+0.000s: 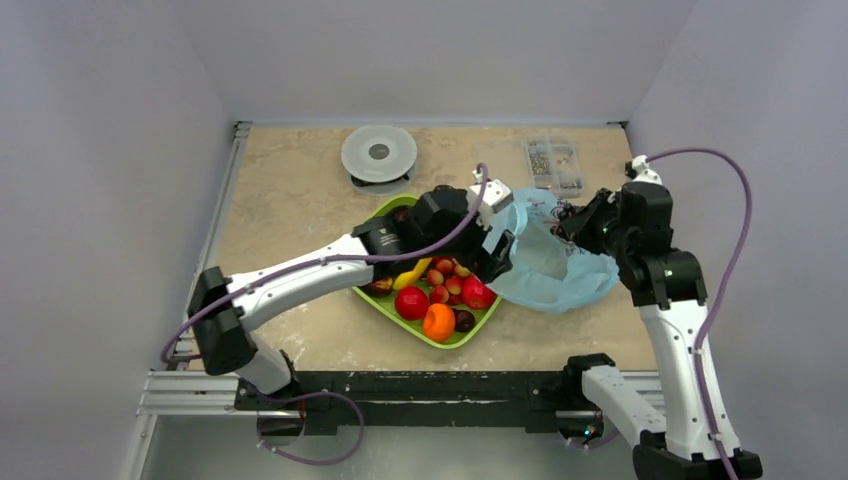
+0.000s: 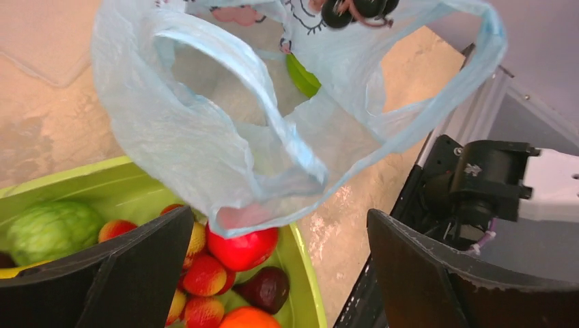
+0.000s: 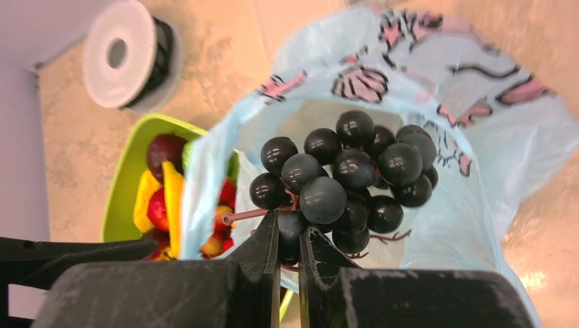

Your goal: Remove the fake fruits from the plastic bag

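The light-blue plastic bag [image 1: 555, 270] stands open at the table's right, beside the green tray [image 2: 308, 273]. My right gripper [image 3: 288, 239] is shut on the dark grape bunch [image 3: 355, 171], holding it over the bag's open mouth [image 3: 478, 137]. My left gripper [image 2: 280, 273] is open with nothing between its fingers, just over the bag's left edge and above the tray. In the tray lie fake fruits: two red balls [image 1: 411, 302] [image 1: 477, 293], an orange [image 1: 438, 322], a banana [image 1: 410, 275] and a dark purple one [image 2: 267, 288]. A green shape [image 2: 302, 76] shows through the bag.
The tray also holds small red berries [image 2: 205, 273] and a lumpy green ball [image 2: 54, 229]. A white round spool [image 1: 379, 153] and a clear compartment box [image 1: 553, 163] stand at the back. The left arm [image 1: 320, 270] stretches across the tray.
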